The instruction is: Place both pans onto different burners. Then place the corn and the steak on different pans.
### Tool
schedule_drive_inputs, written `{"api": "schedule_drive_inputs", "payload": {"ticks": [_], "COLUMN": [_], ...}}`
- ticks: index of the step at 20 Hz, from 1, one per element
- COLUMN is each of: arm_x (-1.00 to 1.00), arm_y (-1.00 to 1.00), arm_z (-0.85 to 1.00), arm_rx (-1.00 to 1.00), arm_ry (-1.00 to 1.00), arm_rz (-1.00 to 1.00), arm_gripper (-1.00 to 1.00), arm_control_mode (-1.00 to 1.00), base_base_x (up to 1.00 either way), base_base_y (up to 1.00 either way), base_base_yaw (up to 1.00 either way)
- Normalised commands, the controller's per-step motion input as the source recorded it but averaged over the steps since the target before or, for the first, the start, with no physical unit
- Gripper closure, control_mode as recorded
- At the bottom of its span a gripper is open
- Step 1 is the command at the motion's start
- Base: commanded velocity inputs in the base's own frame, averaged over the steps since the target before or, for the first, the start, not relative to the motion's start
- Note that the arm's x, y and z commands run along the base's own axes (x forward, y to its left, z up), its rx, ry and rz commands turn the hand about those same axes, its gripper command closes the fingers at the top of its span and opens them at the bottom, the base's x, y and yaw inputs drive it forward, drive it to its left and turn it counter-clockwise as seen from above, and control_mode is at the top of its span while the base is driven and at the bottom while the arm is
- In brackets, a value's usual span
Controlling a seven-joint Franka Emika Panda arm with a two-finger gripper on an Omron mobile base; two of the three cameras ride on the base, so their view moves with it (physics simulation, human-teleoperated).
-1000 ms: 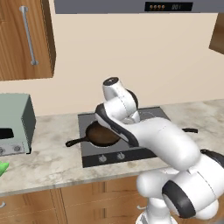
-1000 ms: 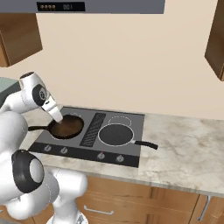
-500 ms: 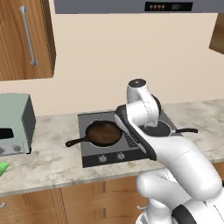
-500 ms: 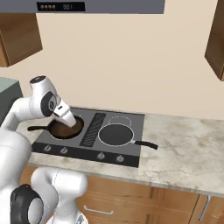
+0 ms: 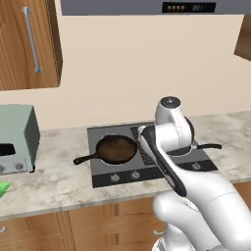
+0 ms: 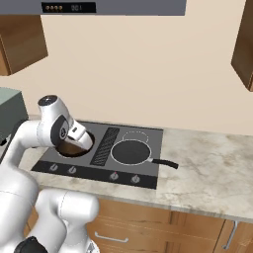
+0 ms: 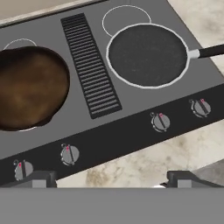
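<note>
The cooktop (image 7: 131, 127) sits on the marble desk (image 6: 207, 168). The brown skillet (image 7: 30, 87) rests on the big front burner left of the cooktop's ribbed grille (image 7: 89, 65). The grey pan (image 7: 148, 54) rests on the big front burner right of the grille (its thin handle points right). The fingers (image 7: 112, 179) are spread wide and hold nothing, above the cooktop's knobs. Both pans are empty.
</note>
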Motion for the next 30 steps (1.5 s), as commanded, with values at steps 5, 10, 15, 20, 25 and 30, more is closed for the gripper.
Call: {"api": "schedule_drive_inputs", "payload": {"ticks": [5, 10, 15, 20, 25, 30], "arm_x": [-0.03, 0.0, -0.01, -0.12, 0.0, 0.0], "arm_y": [0.0, 0.0, 0.04, 0.0, 0.0, 0.0], "arm_z": [0.03, 0.14, 0.17, 0.0, 0.0, 0.0], "arm_rx": [-0.01, 0.0, 0.0, 0.0, 0.0, 0.0], "arm_ry": [0.0, 0.01, 0.01, 0.0, 0.0, 0.0], "arm_rz": [0.08, 0.13, 0.06, 0.03, 0.0, 0.0], "arm_gripper": [-1.0, -1.0, -1.0, -1.0, -1.0, -1.0], "arm_control_mode": [-1.0, -1.0, -1.0, -1.0, 1.0, 1.0], "base_base_x": [0.0, 0.0, 0.0, 0.0, 0.0, -0.4], "base_base_y": [0.0, 0.0, 0.0, 0.0, 0.0, 0.38], "base_base_yaw": [0.0, 0.0, 0.0, 0.0, 0.0, -0.01]}}
